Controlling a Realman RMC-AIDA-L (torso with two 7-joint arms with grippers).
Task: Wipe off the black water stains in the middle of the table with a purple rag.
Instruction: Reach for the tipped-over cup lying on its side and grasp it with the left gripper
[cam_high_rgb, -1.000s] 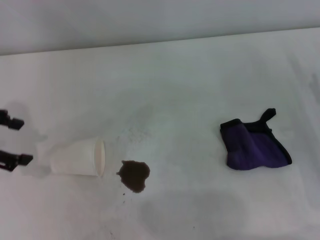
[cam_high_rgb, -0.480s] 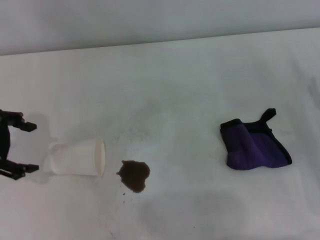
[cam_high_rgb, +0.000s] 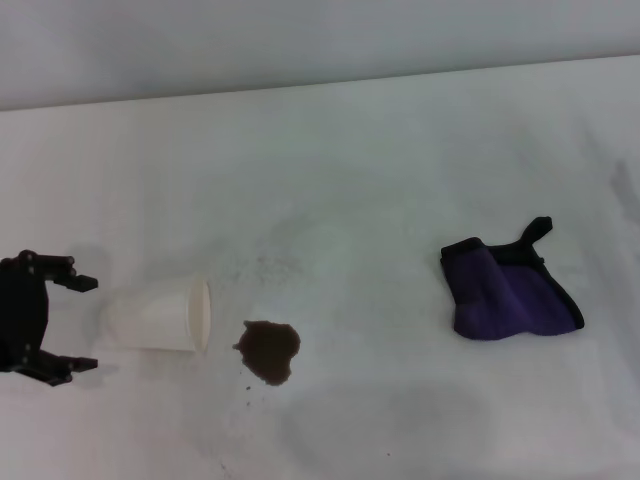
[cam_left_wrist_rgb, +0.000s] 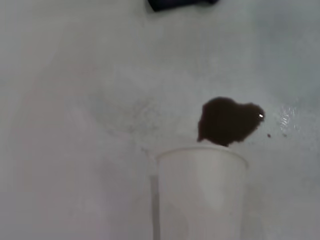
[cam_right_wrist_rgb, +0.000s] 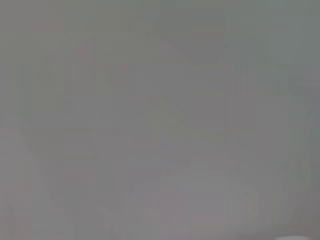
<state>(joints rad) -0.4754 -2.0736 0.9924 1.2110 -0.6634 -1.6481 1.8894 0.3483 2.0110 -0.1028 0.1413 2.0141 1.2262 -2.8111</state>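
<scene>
Three things lie on the white counter (cam_high_rgb: 380, 160) as seen from the head: a white paper cup (cam_high_rgb: 160, 314) tipped on its side, the black water stains (cam_high_rgb: 268, 350) and the purple rag (cam_high_rgb: 510, 296). The cup sits toward the left with its open mouth turned to the stains, which form a small dark blot just beside the rim, with a few tiny specks trailing off near the front edge of the blot. The rag is well apart from the blot, off to the right, folded, with its black loop tab sticking up and away at its far corner. The left tool (cam_high_rgb: 82, 325) is at the left edge, its two black fingers spread wide, one on each side of the cup's closed base and not touching it.

From the left wrist, the cup (cam_left_wrist_rgb: 201, 192) fills the near part of the picture, its rim just short of the dark blot (cam_left_wrist_rgb: 228, 120), which has one small bright glint on it. A dark edge of the rag (cam_left_wrist_rgb: 180, 4) shows at the far border.

The right wrist shows only a blank grey field; I cannot tell where the right tool is or how its fingers stand.
</scene>
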